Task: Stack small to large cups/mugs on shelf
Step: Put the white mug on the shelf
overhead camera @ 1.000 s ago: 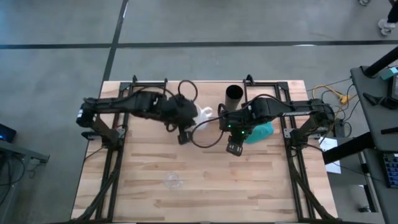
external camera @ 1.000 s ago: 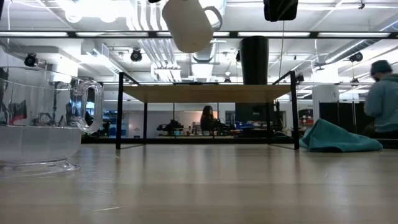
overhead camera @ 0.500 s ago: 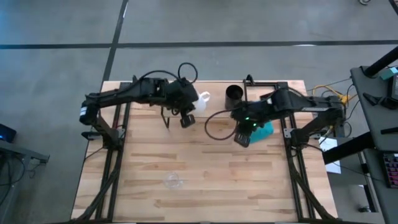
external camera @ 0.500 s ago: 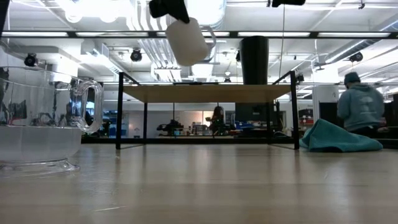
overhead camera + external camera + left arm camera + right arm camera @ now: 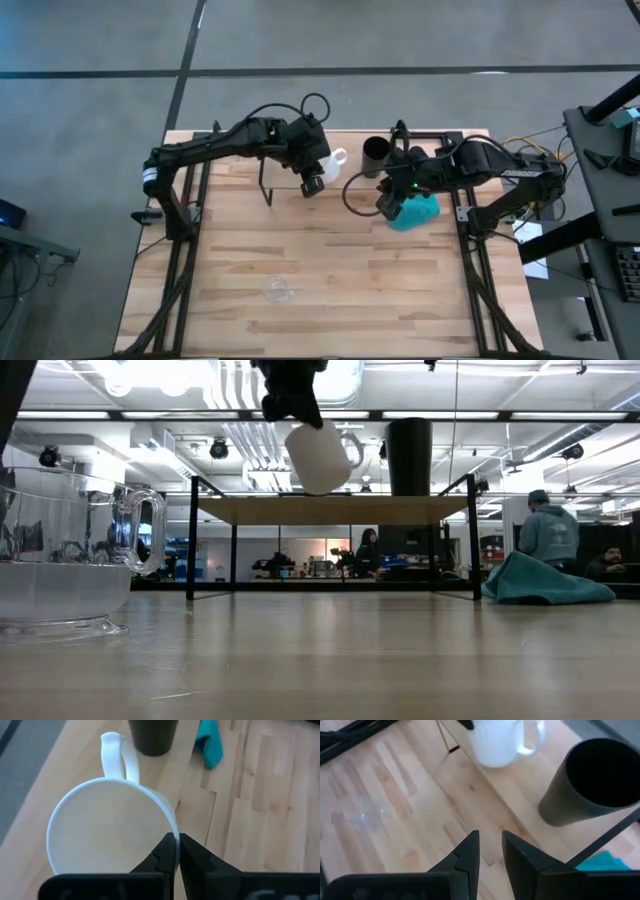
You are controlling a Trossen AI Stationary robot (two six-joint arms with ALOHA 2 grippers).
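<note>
My left gripper [image 5: 312, 181] is shut on the white handled mug [image 5: 320, 455], which hangs just above the light-wood shelf [image 5: 330, 510]. The tall black cup [image 5: 409, 457] stands on its base on the shelf, just to the right of the mug [image 5: 331, 160]. The clear glass cup [image 5: 278, 291] rests on its base on the table near the near edge, and looms large in the low view [image 5: 70, 560]. My right gripper [image 5: 490, 851] is narrowly open and holds nothing. It hovers by the teal cloth [image 5: 415, 212]. My left gripper pinches the mug's rim [image 5: 174, 836], on the side opposite the handle [image 5: 117, 755], with one finger inside the mug and one outside. The fingers come from above. The mug is lifted clear and hangs tilted below them, its handle toward the black cup.
The teal cloth [image 5: 545, 582] lies crumpled on the table right of the shelf. Thin black shelf legs [image 5: 190, 545] stand at the shelf's corners. Bare tabletop [image 5: 350, 280] stretches between the shelf and the glass cup. People move about in the room behind the table.
My left gripper has carried the mug toward the far edge and to the right, closer to the black cup, and the mug now hangs low over the shelf. My right gripper has drawn back toward the far right, ending above the teal cloth.
</note>
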